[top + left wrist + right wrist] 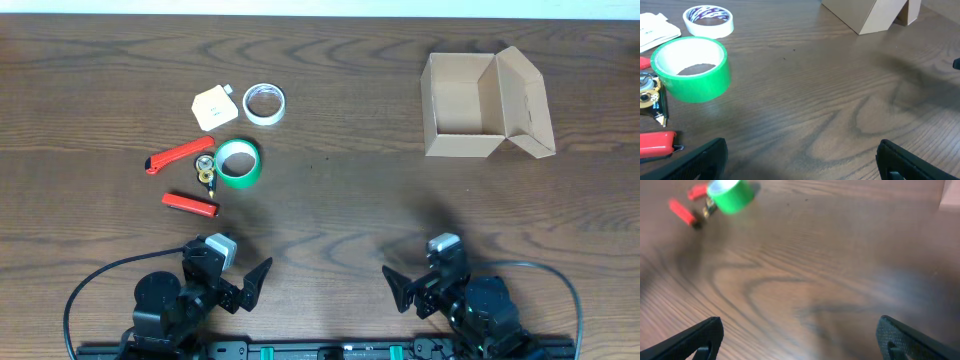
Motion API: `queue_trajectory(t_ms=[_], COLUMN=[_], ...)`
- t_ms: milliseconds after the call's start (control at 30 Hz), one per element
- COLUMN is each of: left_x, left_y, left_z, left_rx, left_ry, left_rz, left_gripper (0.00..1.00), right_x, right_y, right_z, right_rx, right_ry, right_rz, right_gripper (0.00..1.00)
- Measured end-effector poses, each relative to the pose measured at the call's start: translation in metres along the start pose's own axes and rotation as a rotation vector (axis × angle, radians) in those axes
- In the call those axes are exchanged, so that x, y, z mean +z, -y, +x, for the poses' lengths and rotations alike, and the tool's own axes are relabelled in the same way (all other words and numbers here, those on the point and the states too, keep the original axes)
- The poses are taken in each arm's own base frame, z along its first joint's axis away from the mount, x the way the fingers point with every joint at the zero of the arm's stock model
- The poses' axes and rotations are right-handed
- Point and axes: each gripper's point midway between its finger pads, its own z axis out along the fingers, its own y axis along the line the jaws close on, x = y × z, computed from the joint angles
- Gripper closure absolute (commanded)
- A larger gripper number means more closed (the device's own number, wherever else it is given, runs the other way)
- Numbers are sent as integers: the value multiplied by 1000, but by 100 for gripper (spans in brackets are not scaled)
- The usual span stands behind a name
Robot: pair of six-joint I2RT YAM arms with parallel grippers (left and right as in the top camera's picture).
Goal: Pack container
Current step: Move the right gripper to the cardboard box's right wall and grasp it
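Overhead, you have a small tan cardboard box at about 2 o'clock on the dark wood-grain counter. It stands open and upright, its lid flap swung out to its 3 o'clock side, and I see nothing inside. The loose items cluster at about 10 o'clock, well apart from the box: a white tape roll, a cream square packet at its 9 o'clock, and a green tape roll at the white roll's 7 o'clock. A red-orange utility knife and a small brass-coloured piece lie at the green roll's 9 o'clock, the brass piece just beside it. A red stick-shaped object lies at its 7 o'clock. Both arms sit at the 6 o'clock edge; the left jaws and the right jaws are spread wide and carry nothing.

From your left wrist, the two black tips are far apart at the bottom corners. The green tape roll stands at 10 o'clock, the white tape roll beyond it, and the box at 1 o'clock.

From your right wrist (a blurred picture), the tips are likewise parted over bare counter, with the green tape roll and red items at 11 o'clock.
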Motion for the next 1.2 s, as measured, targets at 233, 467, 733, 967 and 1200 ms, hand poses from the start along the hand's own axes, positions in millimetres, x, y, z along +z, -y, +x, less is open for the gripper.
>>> queue_trajectory(t_ms=[233,467,733,967,1200], left_x=[0,0,0,0,0], left_y=[0,0,0,0,0], left_z=[0,0,0,0,0], left_rx=[0,0,0,0,0], left_ry=[0,0,0,1,1], left_rz=[0,0,0,0,-1], left_gripper=[5,5,5,5,5], right_x=[0,-3,4,-8,-3], right_y=[-6,-19,17,56,106], right_z=[-7,-43,-67,-109,-134], right_rx=[343,459,578,714,893], right_ry=[20,151,155,30,-159], right_rz=[-37,-124,56,324,559], right_gripper=[1,1,1,1,1])
